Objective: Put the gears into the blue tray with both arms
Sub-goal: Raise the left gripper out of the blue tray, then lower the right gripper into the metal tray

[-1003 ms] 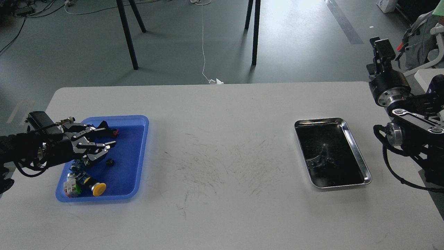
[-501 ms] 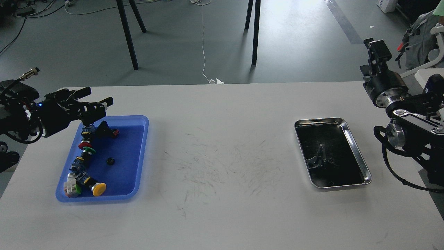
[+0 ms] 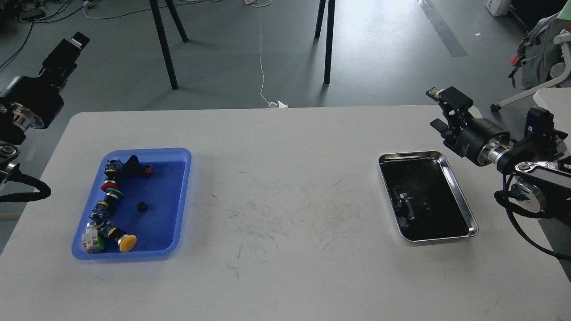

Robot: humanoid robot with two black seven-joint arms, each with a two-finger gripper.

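Observation:
The blue tray (image 3: 166, 196) lies on the left of the white table. One small black gear (image 3: 142, 206) rests on its floor near the middle. My left gripper (image 3: 67, 48) is raised off the table's far left corner, well away from the tray. It points away from me and its fingers cannot be told apart. My right gripper (image 3: 439, 108) hovers just past the far right corner of the steel tray (image 3: 460, 189). Its fingers stand apart with nothing between them. Any gears on that tray's dark floor are too hard to make out.
Several push-buttons with red, green and yellow caps (image 3: 127, 241) line the blue tray's left side. Faint scuff marks cover the table (image 3: 285, 267) between the two trays. Black stand legs (image 3: 328, 40) rise from the floor beyond the far edge.
My left gripper lifted out of the blue tray and drew back up and to the left. My right gripper swung down and left towards the steel tray.

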